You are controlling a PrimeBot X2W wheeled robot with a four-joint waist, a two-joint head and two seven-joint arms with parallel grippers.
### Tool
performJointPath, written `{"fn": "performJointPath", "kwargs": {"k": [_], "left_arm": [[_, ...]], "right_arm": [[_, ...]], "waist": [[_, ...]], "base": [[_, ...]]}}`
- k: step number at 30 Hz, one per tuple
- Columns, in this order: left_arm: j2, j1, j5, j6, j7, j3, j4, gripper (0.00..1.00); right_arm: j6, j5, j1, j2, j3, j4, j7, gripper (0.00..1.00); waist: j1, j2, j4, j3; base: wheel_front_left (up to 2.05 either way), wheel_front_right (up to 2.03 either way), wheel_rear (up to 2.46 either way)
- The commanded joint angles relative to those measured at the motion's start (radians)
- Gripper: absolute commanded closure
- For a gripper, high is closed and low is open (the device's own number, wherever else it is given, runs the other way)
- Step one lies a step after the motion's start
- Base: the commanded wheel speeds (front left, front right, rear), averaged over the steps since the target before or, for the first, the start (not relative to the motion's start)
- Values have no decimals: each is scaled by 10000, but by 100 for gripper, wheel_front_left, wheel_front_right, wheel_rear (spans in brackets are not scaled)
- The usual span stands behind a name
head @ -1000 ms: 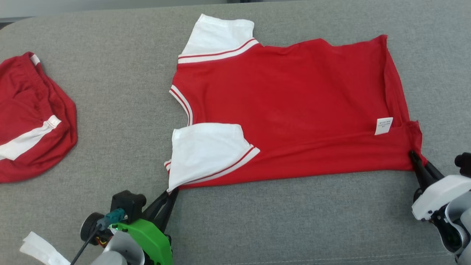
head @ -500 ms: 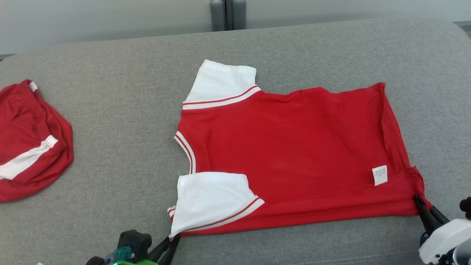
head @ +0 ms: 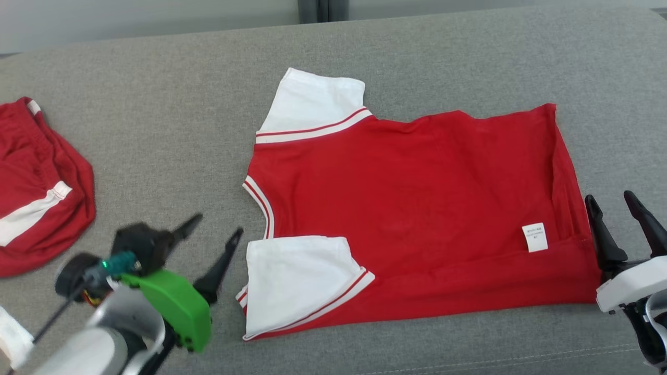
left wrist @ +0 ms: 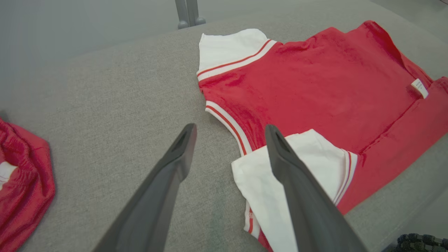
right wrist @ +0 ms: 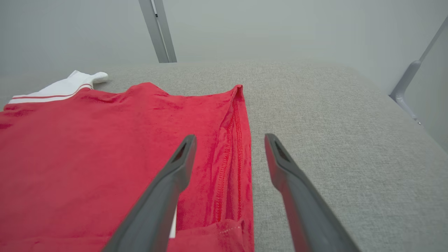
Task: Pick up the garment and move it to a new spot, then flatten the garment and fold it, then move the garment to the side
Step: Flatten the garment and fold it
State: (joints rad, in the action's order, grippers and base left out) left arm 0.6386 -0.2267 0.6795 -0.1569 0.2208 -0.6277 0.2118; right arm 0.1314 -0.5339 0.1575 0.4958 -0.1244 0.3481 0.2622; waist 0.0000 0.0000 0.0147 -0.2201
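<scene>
Plainly, the red shirt [head: 417,208] lies spread flat on the grey fabric surface [head: 156,130], between the two sets of fingers. Its near white sleeve [head: 297,276] with red stripes sits just beside the left fingers [head: 221,263]. Its hem and small white label [head: 535,237] are near the right fingers [head: 602,234]. Both pairs stand apart, holding nothing.
</scene>
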Motion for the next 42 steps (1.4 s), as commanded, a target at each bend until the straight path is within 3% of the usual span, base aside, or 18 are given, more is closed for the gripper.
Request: {"fn": "performJointPath", "kwargs": {"k": [1, 5, 10, 18, 28, 39, 41, 42], "left_arm": [[113, -780, 23, 227, 211, 193, 60, 0], [115, -3294, 121, 990, 1118, 586, -377, 0], [-692, -6359, 824, 1767, 2473, 705, -1926, 0], [-1789, -9538, 562, 2438, 3832, -28, -5068, 0], [-2237, -11008, 404, 2776, 3875, -591, -7483, 0], [-2184, -11556, 624, 2883, 3460, -1147, -8519, 0], [-2124, -11641, 552, 2879, 3393, -1272, -8637, 23], [-2121, -11662, 554, 2881, 3341, -1325, -8684, 43]], "right_arm": [[-15, 231, 130, -133, 71, -163, 25, 0], [-15, 641, 517, -326, 92, -591, 28, 0], [-15, 850, 1193, -386, 82, -993, 30, 0], [-15, 953, 2057, -604, 23, -1506, 31, 0], [-15, 940, 2372, -1062, 255, -1827, 32, 0], [-15, 987, 2340, -1353, 372, -1836, 32, 0], [-15, 988, 2378, -1385, 343, -1837, 31, 0], [-15, 985, 2389, -1397, 324, -1839, 31, 0]], "waist": [[0, 0, 131, -440], [0, 0, 226, -1176], [0, 0, 76, -2266], [0, 0, -511, -3586], [0, 0, -1295, -4507], [0, 0, -1515, -4738], [0, 0, -1551, -4765], [0, 0, -1567, -4774]], "base": [[0, 0, 0], [0, 0, 0], [0, 0, 0], [0, 0, 0], [0, 0, 0], [0, 0, 0], [0, 0, 0], [0, 0, 0]]}}
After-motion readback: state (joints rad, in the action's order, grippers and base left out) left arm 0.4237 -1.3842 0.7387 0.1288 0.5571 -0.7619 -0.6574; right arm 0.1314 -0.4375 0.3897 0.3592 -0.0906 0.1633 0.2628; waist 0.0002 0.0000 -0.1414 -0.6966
